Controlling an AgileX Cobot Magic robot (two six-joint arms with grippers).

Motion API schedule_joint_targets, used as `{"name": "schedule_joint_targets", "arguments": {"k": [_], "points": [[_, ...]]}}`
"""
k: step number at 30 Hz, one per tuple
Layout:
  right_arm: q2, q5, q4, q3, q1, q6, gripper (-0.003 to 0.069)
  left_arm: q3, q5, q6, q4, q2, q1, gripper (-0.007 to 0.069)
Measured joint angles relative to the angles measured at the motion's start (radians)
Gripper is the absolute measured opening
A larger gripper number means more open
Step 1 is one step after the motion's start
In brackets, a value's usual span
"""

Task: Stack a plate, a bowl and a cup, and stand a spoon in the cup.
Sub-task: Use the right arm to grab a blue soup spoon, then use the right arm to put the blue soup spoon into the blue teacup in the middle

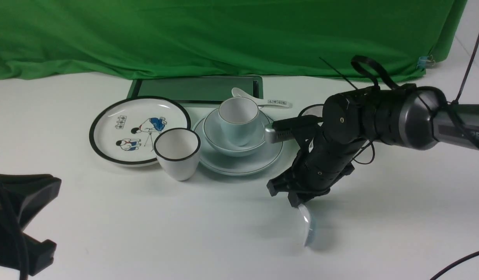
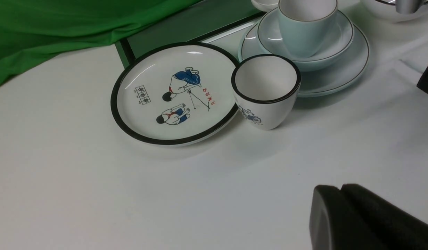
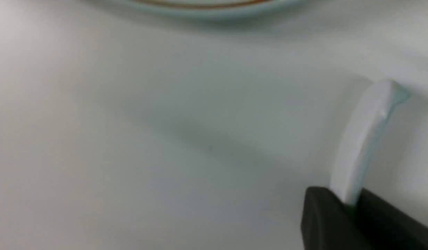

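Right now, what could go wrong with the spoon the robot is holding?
1. The right gripper pinches the spoon by just one end, low over the table. It might slip out or knock the table.
2. The cup only rests in the bowl on the plate. A hard poke from the spoon might tip it.
3. The black-rimmed cup stands right by the plate and might get bumped.

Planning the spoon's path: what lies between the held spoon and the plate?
Nothing; bare table between spoon and plate, clearest in the right wrist view.
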Motion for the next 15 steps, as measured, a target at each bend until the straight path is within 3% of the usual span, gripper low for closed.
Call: {"name": "schedule_joint_targets", "arguments": {"k": [4, 6, 13, 15], "points": [[-0.085, -0.076, 0.003, -0.016, 0.013, -0.101, 0.0076, 0.0, -0.008, 0.0, 0.001, 0.0, 0.0, -0.0031], [-0.129, -0.192, 0.01, -0.02, 0.024, -0.128, 0.0076, 0.0, -0.02, 0.0, 0.001, 0.0, 0.0, -0.0031], [-0.1, -0.984, 0.013, -0.043, 0.07, -0.165, 0.0076, 0.0, -0.037, 0.0, -0.005, 0.0, 0.0, -0.0031], [-0.043, -1.082, 0.013, -0.069, 0.073, -0.166, 0.0076, 0.0, -0.037, 0.0, -0.007, 0.0, 0.0, -0.0031]]}}
